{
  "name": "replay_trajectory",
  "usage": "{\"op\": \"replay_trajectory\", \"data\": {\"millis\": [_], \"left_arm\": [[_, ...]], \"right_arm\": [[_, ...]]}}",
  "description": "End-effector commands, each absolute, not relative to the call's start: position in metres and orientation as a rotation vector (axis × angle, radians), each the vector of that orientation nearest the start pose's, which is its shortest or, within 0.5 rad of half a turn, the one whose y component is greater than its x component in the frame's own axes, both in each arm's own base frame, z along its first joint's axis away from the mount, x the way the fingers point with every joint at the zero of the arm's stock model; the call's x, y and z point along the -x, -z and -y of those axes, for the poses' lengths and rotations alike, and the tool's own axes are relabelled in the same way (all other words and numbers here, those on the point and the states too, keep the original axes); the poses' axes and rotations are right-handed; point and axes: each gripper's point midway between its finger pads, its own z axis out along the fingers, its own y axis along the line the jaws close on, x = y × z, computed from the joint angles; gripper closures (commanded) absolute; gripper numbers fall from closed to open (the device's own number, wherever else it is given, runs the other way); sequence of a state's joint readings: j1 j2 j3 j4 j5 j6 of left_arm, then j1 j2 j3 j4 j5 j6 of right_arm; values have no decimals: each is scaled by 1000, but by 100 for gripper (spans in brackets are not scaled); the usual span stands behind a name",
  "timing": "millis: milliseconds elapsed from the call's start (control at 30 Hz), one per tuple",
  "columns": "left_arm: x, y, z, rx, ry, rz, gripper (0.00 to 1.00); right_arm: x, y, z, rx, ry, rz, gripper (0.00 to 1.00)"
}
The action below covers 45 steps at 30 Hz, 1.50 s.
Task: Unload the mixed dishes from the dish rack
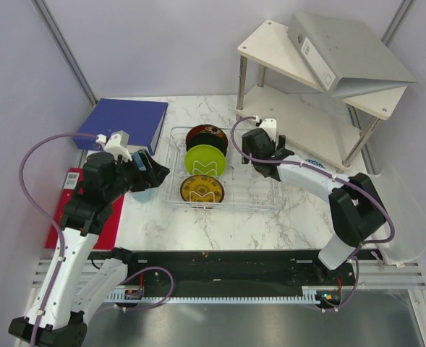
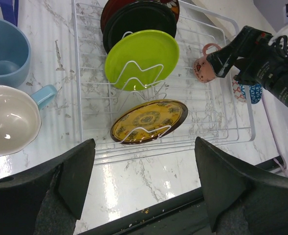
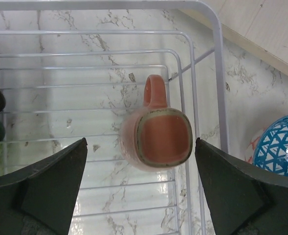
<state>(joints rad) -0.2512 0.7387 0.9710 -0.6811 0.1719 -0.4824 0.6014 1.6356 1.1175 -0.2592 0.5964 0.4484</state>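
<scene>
Top external view shows the dish rack (image 1: 171, 168) in the middle of the marble table (image 1: 285, 213), between the two arms. Plates stand up in the left part of the rack, one behind the other. The yellow-brown plate (image 1: 202, 191) is at the front and the lime green plate (image 1: 205, 160) is in the middle. A black plate (image 2: 139, 22) and a dark red plate (image 2: 108, 13) are at the back. A pink mug (image 3: 156, 137) sits in the right end of the rack. The right gripper (image 3: 140, 142) hangs over this mug with its fingers spread wide, one on each side, and they do not touch it. The left gripper (image 2: 144, 147) is just beside the left side of the rack, its fingers also spread wide, holding nothing. Two mugs stand on the table just left of the rack: a light-blue mug (image 2: 4, 51) and a white mug (image 2: 9, 120) with a light-blue handle. The small blue patterned dish (image 3: 280, 147) sits on the table just outside the right side of the rack.
</scene>
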Motion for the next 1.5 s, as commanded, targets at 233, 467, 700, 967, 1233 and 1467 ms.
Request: {"op": "replay_trajectory", "data": {"millis": [233,467,700,967,1233,1467], "left_arm": [[-235,-263,117,90,662,-2051,12],[-237,-254,120,93,669,-2076,12],[-238,-250,121,95,669,-2086,12],[-238,-248,122,94,666,-2089,12],[-236,-247,122,89,668,-2088,12],[-234,-247,122,90,669,-2085,12]], "right_arm": [[-413,-93,-160,-164,173,-2228,2],[-408,-85,-160,-172,129,-2240,34],[-402,-77,-158,-181,115,-2251,63],[-398,-87,-155,-198,112,-2228,19],[-405,-108,-150,-217,131,-2174,12],[-416,-109,-145,-223,170,-2165,12]]}}
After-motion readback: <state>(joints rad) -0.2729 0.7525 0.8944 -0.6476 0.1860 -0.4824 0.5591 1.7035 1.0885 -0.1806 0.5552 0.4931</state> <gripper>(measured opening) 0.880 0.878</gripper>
